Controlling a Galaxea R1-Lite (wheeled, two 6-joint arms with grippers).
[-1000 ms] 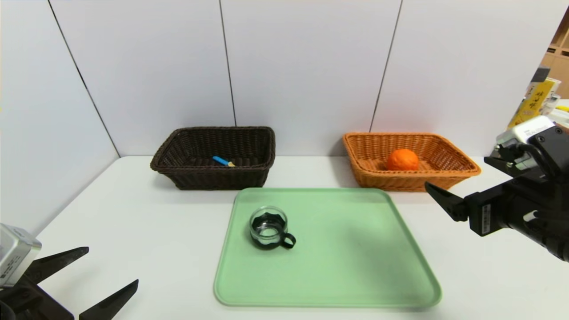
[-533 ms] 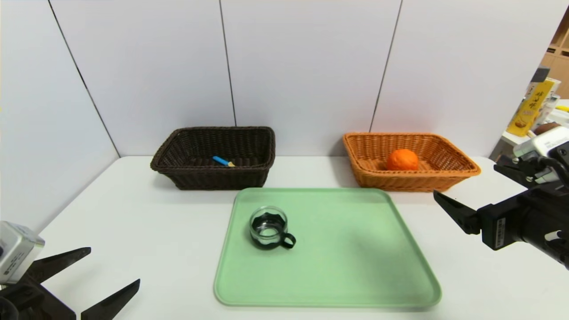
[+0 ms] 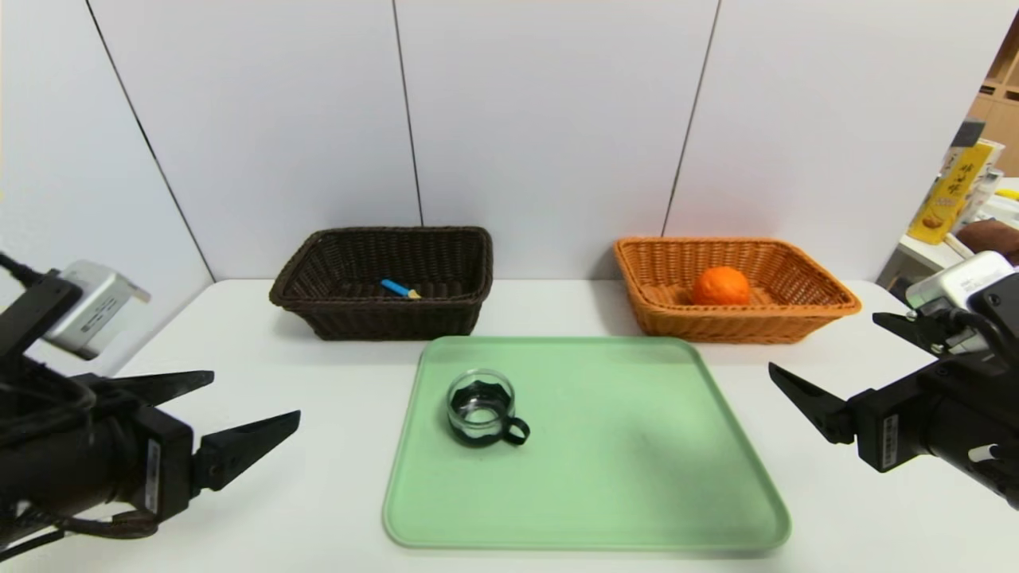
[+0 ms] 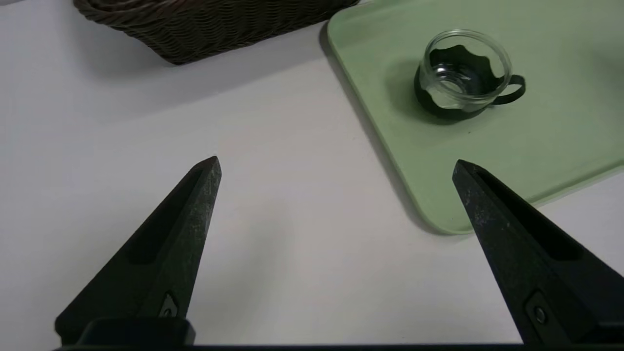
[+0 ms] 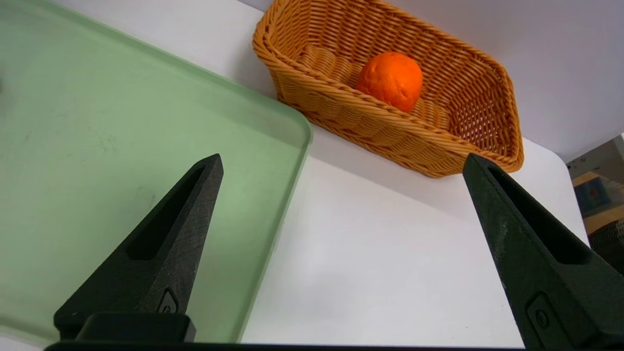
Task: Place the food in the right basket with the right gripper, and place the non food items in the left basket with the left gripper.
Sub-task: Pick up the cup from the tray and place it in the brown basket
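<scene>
A white table [image 3: 318, 493] carries a green tray [image 3: 637, 477]; the glass cup [image 3: 482, 407] stands on the tray's nine-o'clock half. The orange [image 3: 720, 286] lies in the tan basket [image 3: 796, 314], the spoon [image 3: 400, 288] in the dark basket [image 3: 350, 318]. The left gripper [image 3: 253, 395] and the right gripper [image 3: 824, 346] hover spread and empty.

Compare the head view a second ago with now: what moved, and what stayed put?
The left gripper rose from the bottom corner and came forward toward the tray, open and empty. The right gripper drew back slightly toward the right edge, open too. Nothing was grasped or released. The glass cup, the spoon in the dark basket and the orange in the tan basket stayed put.
</scene>
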